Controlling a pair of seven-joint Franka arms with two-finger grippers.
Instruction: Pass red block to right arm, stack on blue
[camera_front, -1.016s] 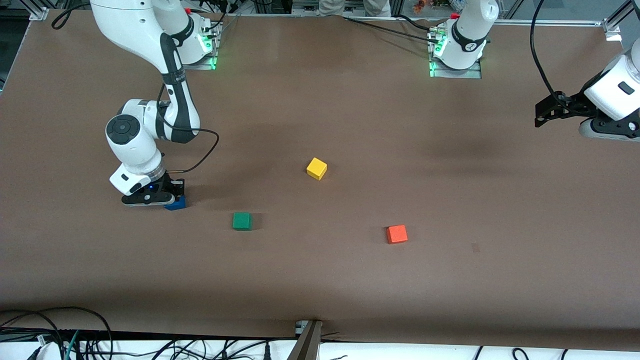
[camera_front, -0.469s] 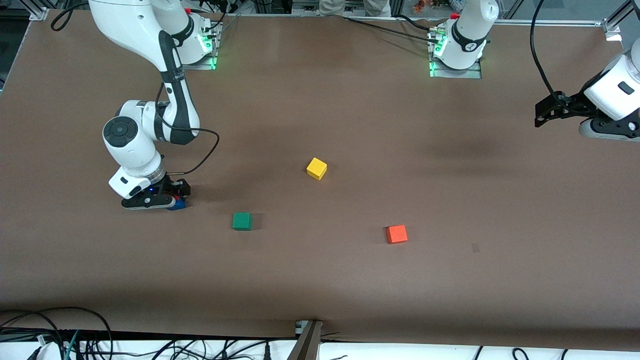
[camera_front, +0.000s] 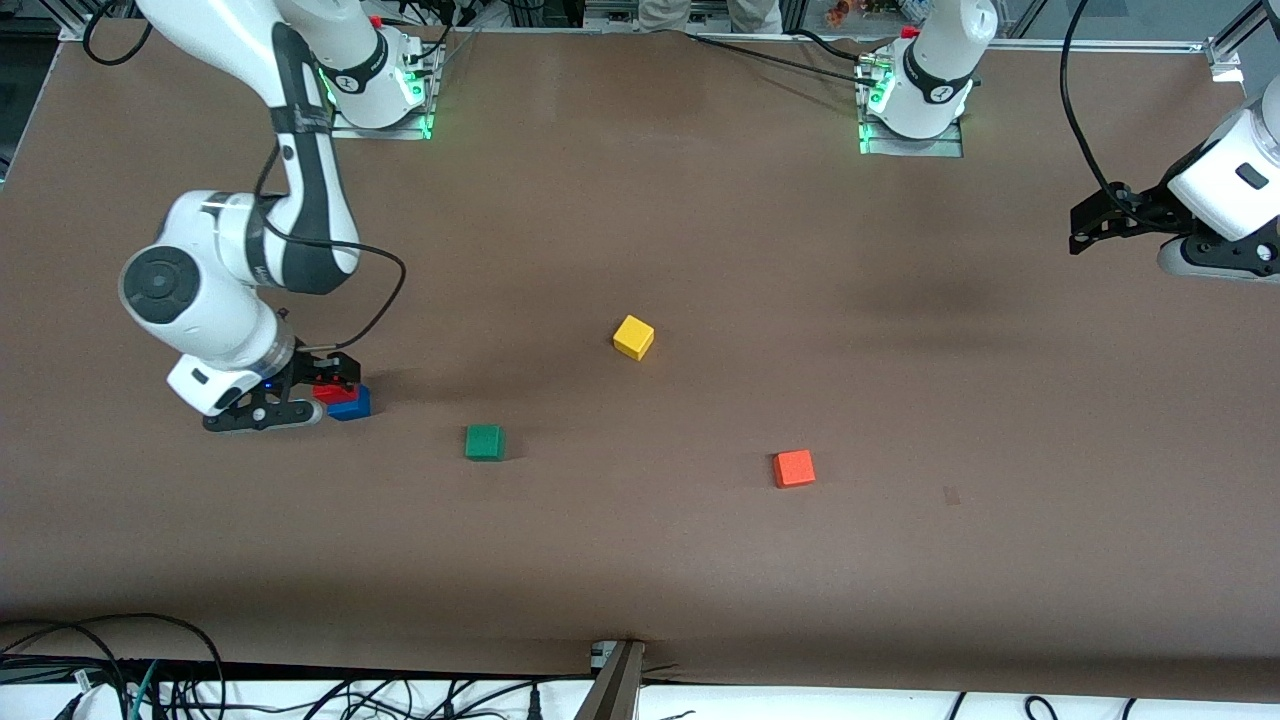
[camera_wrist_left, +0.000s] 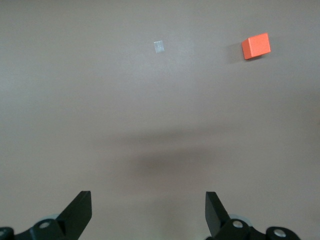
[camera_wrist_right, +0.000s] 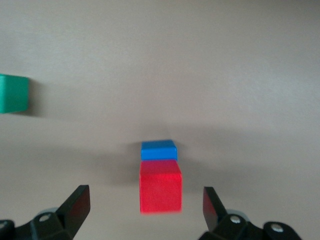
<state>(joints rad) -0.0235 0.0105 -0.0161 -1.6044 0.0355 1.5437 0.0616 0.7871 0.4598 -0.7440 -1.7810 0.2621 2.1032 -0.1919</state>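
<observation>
Red block (camera_wrist_right: 160, 192) stacked on blue block (camera_wrist_right: 159, 150); right gripper (camera_wrist_right: 145, 210) above, fingers wide, empty. Left gripper (camera_wrist_left: 148, 212) waiting, fingers wide. Only retreat left.

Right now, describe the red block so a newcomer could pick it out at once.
Go to the right arm's end of the table, where the right pincer hangs open. Just under it sits the red block, stacked on the blue cube. It is deep red and the only cube resting on another; the orange-red cube lies alone on the table.
</observation>
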